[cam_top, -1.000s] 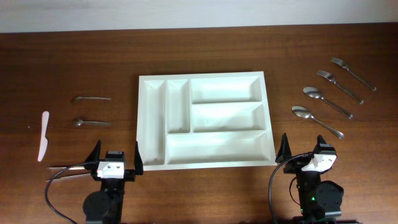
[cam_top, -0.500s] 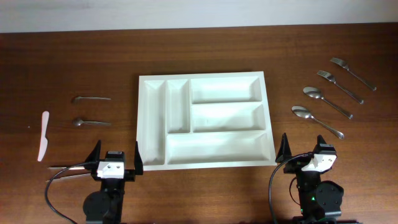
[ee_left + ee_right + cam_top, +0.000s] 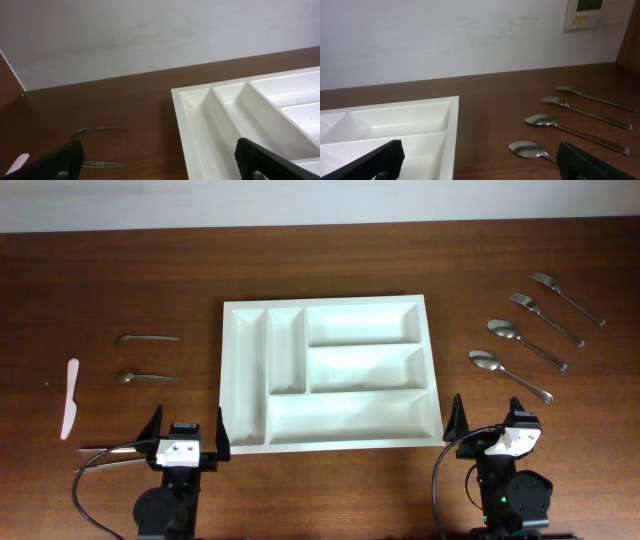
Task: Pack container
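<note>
Both my arms wait at the near edge of the table, the left gripper (image 3: 187, 424) and the right gripper (image 3: 489, 418) each with fingers spread wide and holding nothing. The container (image 3: 345, 370), a white five-compartment tray with nothing in it, lies between my two hands and just ahead of them, its near corners close beside my inner fingertips. Ahead of my right hand and to its outer side lie two spoons (image 3: 510, 374) and, further out, two forks (image 3: 556, 308). Ahead of my left hand and to its outer side lie two small spoons (image 3: 146, 358) and a white knife (image 3: 70, 397).

Packing has not begun, and I judge the risks lie in the first pick. The cutlery lies flat on hard wood, so my fingers could scrape the table or skid off a thin handle. A spoon pinched off-centre may swing in the grip and land across a divider. The tray looks light, and a finger brushing its near rim on the way out could shove it askew
</note>
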Controlling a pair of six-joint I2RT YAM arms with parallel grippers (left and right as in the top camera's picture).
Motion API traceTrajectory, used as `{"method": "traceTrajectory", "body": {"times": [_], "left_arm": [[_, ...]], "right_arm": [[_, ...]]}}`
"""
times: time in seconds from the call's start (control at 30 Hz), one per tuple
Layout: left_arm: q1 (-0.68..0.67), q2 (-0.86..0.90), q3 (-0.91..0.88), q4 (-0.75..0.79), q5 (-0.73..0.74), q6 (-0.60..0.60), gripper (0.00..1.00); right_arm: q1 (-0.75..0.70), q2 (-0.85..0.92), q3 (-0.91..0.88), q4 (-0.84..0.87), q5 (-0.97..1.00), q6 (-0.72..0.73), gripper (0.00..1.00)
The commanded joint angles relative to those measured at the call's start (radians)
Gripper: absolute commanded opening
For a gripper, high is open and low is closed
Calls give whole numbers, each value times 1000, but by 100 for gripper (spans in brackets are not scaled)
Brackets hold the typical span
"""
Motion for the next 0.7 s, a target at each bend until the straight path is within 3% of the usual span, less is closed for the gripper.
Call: {"method": "traceTrajectory", "body": {"times": [0.0, 0.67], "left_arm": [[5, -1, -2, -5, 11, 12, 99], [5, -1, -2, -5, 11, 12, 99]], "right_arm": [[10, 2, -4, -7, 26, 0, 99], [10, 2, -4, -7, 26, 0, 99]]}}
